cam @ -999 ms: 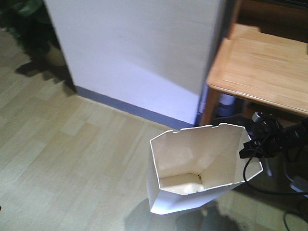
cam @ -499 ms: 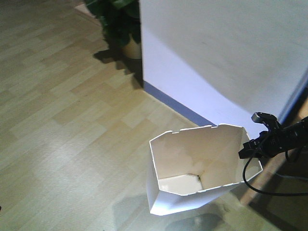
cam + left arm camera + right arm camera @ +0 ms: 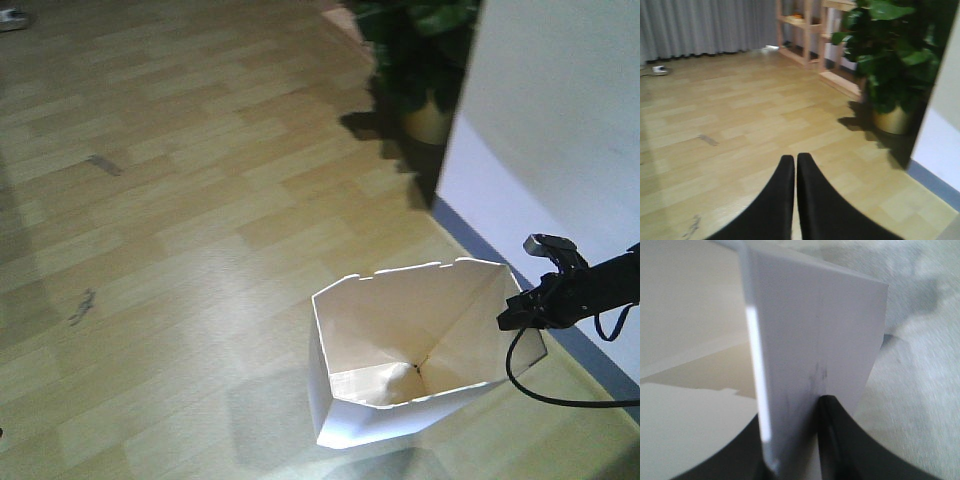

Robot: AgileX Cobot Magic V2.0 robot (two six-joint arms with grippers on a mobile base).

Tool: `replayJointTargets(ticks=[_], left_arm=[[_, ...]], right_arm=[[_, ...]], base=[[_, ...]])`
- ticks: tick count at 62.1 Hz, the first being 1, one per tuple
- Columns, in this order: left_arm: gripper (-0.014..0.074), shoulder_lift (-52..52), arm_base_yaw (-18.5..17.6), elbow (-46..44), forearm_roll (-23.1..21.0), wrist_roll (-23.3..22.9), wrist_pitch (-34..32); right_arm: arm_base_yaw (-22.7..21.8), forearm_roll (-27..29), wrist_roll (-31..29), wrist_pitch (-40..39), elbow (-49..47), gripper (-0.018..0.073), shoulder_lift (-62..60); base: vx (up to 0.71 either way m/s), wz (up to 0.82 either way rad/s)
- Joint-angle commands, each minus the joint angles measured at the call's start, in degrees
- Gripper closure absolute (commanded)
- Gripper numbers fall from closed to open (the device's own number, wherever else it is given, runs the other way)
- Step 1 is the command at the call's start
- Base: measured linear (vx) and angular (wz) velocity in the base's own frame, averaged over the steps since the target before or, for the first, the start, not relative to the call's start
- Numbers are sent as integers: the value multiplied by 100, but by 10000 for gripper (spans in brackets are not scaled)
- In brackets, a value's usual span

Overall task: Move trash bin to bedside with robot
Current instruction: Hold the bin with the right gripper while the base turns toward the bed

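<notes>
**A:** In the front view, where is the trash bin (image 3: 420, 345)?

**B:** It is upright and open, over the wooden floor (image 3: 180, 200), near the white wall (image 3: 560, 110). The right gripper (image 3: 520, 310) is at its rim on the right side, and a black cable (image 3: 525, 385) hangs under the arm. I cannot tell whether the bottom of the bin touches the floor.

**A:** And the left wrist view?

**B:** The left gripper (image 3: 795, 160) carries nothing, and its two black fingers are pressed together. In front of it are the floor, a potted plant (image 3: 890, 60), wooden shelves (image 3: 800, 30) and a grey curtain (image 3: 700, 25).

**A:** The right wrist view?

**B:** It is very close to the bin. The thin white wall of the bin goes down between the fingers (image 3: 840, 440), so this gripper is pinching the wall.

**A:** So how much of the task is done?

**B:** I think the grasp is done, and it looks firm. But no view shows the bedside. In my judgement the carrying to the bed, the setting down and the release are all left to do.
</notes>
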Motion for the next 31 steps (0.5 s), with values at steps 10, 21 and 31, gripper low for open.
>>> replayJointTargets(ticks=[10,21,31], left_arm=[[602,-82,3,67,-23,-31,-396],[602,-82,3,67,-23,-31,-396],[602,-82,3,67,-23,-31,-396]], right_arm=[[4,528,8,1148,-66,564,-429],[0,529,8,1126,-66,564,-429],[0,529,8,1126,-66,564,-429]], base=[[20,76],[21,68],[22,53]])
